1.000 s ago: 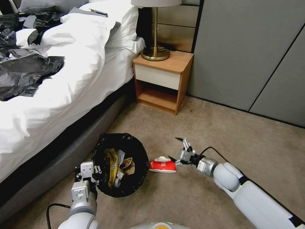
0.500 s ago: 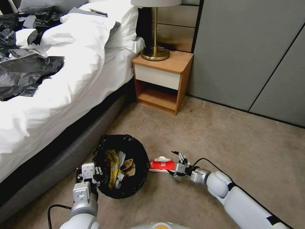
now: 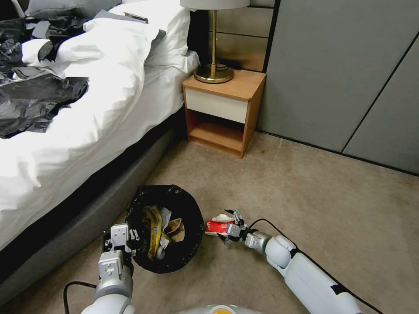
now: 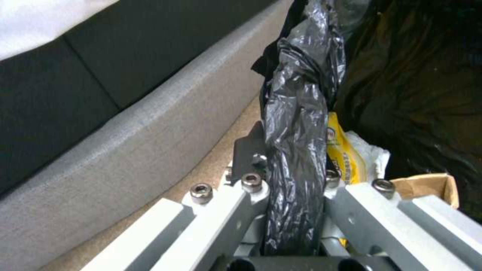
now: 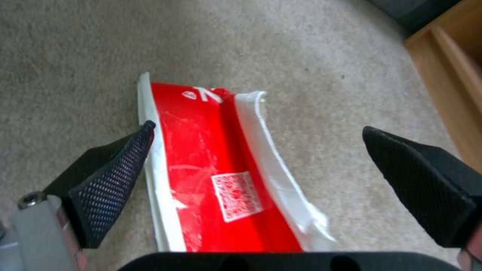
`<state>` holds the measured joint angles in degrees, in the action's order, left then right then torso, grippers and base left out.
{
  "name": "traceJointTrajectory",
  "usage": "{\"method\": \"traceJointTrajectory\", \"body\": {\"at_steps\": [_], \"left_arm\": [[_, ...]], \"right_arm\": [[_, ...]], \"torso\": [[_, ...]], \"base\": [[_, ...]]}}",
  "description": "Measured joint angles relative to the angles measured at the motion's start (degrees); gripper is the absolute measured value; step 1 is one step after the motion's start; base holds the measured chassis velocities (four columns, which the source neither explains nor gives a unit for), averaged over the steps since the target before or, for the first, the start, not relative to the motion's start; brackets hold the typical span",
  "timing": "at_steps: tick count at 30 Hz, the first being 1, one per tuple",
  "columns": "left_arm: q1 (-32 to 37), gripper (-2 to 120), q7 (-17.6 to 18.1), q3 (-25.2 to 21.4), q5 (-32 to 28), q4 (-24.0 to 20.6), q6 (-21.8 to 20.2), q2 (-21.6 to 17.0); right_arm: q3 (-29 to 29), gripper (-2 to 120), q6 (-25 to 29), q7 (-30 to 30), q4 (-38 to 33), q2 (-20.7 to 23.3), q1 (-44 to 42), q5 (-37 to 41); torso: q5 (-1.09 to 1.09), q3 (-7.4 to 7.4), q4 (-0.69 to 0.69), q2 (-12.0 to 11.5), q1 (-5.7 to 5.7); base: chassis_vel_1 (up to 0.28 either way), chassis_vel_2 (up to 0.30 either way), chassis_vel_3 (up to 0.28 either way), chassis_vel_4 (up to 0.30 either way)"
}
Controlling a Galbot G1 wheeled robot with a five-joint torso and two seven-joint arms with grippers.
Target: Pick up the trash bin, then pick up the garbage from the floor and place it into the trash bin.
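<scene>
Bedroom carpet beside the bed. Right hand: has come down and forward to the red-and-white packet, fingers spread either side of it, nothing clenched yet; pickup looks imminent. Left hand: clamped on the bagged rim of the trash bin, held just left of the packet, yellow wrapper and brown paper bag already inside.
</scene>
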<state>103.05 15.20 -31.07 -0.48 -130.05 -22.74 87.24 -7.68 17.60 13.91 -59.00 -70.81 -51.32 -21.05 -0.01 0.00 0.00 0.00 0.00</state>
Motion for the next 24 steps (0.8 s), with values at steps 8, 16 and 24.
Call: {"method": "traceJointTrajectory", "body": {"at_steps": [8, 16, 24], "left_arm": [[-0.21, 1, 0.0, 0.09, -0.01, 0.02, 0.0, 0.18], [0.61, 1, 0.0, -0.28, -0.22, 0.23, 0.71, 0.17], [0.74, 1, 0.0, -0.44, -0.36, 0.22, 0.82, 0.12]], "right_arm": [[-0.2, 100, 1.23, -0.23, 6.46, -3.13, 1.96, -1.2], [0.31, 87, 2.25, -0.45, 11.74, -4.7, 4.62, -1.68], [0.87, 59, 2.83, -0.41, 13.27, -4.28, 5.6, -0.65]], "torso": [[0.01, 0.0, 0.0, 0.0, 0.0], [0.01, 0.0, 0.01, 0.0, 0.0], [0.01, 0.0, 0.0, 0.0, 0.0]], "base": [[0.0, 0.0, 0.0, 0.0], [0.0, 0.0, 0.0, 0.0], [0.0, 0.0, 0.0, 0.0]]}}
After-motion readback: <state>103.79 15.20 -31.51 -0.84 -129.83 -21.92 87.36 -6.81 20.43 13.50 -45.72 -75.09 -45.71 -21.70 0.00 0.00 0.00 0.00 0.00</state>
